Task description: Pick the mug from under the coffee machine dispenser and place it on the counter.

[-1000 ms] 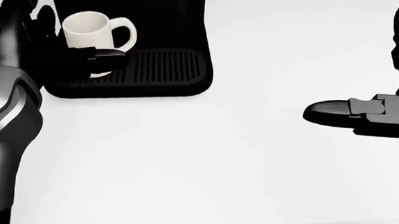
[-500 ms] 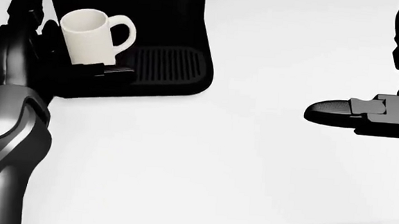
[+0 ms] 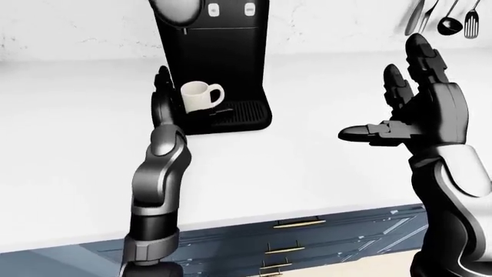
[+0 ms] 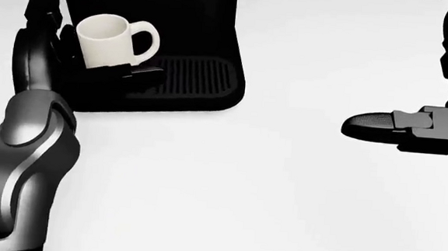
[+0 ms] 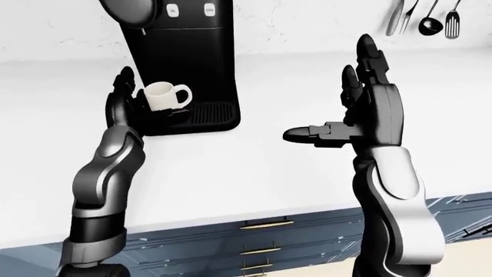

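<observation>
A white mug (image 4: 108, 39) is under the dispenser of the black coffee machine (image 3: 223, 52), at the left end of its ribbed drip tray (image 4: 195, 77). My left hand (image 4: 80, 58) is open at the mug. The thumb (image 4: 137, 72) crosses in front of its base and the fingers (image 4: 43, 3) stand at its left side. The mug's handle points right. My right hand (image 3: 392, 98) is open and empty, raised over the white counter (image 4: 244, 179) at the right of the views.
Kitchen utensils (image 3: 450, 17) hang on the wall at the top right. Blue drawers (image 3: 307, 236) run under the counter's near edge. The counter stretches right of the machine.
My left arm has pushed further in toward the machine. The mug tilted, then stood straighter, and its base now sits at the thumb. The view shifted slightly. The right hand stayed still.
</observation>
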### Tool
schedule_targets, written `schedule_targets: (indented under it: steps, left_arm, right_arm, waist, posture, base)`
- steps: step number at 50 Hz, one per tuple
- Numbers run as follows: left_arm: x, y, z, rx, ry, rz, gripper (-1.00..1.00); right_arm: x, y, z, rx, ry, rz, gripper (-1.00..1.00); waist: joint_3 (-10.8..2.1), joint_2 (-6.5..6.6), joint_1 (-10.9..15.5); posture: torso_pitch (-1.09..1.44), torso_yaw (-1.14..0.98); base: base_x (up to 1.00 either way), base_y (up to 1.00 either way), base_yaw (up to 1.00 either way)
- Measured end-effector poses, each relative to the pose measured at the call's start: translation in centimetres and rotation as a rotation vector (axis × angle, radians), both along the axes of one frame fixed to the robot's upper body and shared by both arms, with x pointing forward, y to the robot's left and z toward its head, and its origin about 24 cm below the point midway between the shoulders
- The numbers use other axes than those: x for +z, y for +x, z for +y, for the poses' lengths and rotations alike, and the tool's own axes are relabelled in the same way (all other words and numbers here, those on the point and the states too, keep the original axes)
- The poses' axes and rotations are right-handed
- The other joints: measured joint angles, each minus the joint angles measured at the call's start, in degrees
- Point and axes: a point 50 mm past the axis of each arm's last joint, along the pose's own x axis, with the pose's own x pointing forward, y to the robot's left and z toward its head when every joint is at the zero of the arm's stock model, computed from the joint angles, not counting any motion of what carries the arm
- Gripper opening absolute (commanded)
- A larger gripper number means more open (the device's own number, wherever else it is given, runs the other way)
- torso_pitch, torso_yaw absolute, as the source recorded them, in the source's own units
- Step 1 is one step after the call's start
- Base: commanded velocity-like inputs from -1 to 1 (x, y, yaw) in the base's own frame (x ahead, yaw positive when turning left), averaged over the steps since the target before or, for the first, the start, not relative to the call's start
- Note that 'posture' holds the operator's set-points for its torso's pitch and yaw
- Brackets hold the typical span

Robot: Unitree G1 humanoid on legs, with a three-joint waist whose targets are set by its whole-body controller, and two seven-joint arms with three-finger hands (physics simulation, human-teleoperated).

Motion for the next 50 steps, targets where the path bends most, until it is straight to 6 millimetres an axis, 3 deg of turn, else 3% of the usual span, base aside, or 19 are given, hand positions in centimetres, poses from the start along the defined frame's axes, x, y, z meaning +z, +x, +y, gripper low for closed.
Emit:
schedule_targets:
  steps: [17,18,19,20,24,30,40,46,50]
  left_arm:
    - [-0.8,1.2,-2.2,0.057,-0.033,-0.023,1.0]
    - [-0.9,1.3,-2.4,0.063,-0.035,-0.028,0.63]
    - [-1.0,1.5,-2.5,0.074,-0.034,-0.03,-0.56]
    - [-1.2,1.6,-2.2,0.111,-0.032,-0.029,-1.0]
    - [-1.9,2.4,-1.1,0.167,-0.041,-0.016,-1.0]
    - [-1.8,2.2,-2.2,0.119,-0.041,-0.043,-1.0]
    - [-1.7,2.0,-2.0,0.12,-0.046,-0.048,-1.0]
    - [-0.8,0.8,-2.6,0.093,-0.046,-0.035,-1.0]
    - [0.9,-0.2,-3.3,0.046,-0.04,-0.053,-1.0]
  right_arm:
    - [0.0,0.0,-0.1,0.0,0.004,-0.001,1.0]
    - [0.0,0.0,-0.1,0.002,0.004,-0.002,1.0]
    - [0.0,0.0,-0.1,0.002,0.004,-0.002,1.0]
    - [0.0,0.0,-0.1,0.001,0.005,-0.003,1.0]
    - [0.1,0.0,0.0,0.005,0.004,-0.007,1.0]
    - [0.2,-0.1,0.0,0.003,0.005,-0.01,1.0]
    - [0.0,-0.1,0.0,0.001,0.007,-0.004,1.0]
    - [0.1,-0.1,0.0,0.004,0.004,-0.009,1.0]
    - [0.0,-0.1,0.1,0.007,0.005,-0.004,1.0]
  waist:
    - [-0.58,0.1,0.62]
    - [-0.54,0.03,0.58]
    - [-0.52,-0.02,0.61]
    - [-0.49,-0.06,0.73]
    - [-0.4,-0.25,0.78]
    - [-0.26,-0.43,0.51]
    - [-0.45,-0.07,0.42]
    - [0.06,-0.31,0.11]
    - [0.31,-0.39,-0.17]
  posture:
    - [0.0,0.0]
    - [0.0,0.0]
    - [0.0,0.0]
    - [0.0,0.0]
    - [0.0,0.0]
    - [0.0,0.0]
    - [0.0,0.0]
    - [0.0,0.0]
    - [0.0,0.0]
  base:
    - [0.0,0.0,0.0]
    - [0.0,0.0,0.0]
    - [0.0,0.0,0.0]
    - [0.0,0.0,0.0]
    - [0.0,0.0,0.0]
    - [0.0,0.0,0.0]
    - [0.0,0.0,0.0]
    - [0.0,0.0,0.0]
    - [0.0,0.0,0.0]
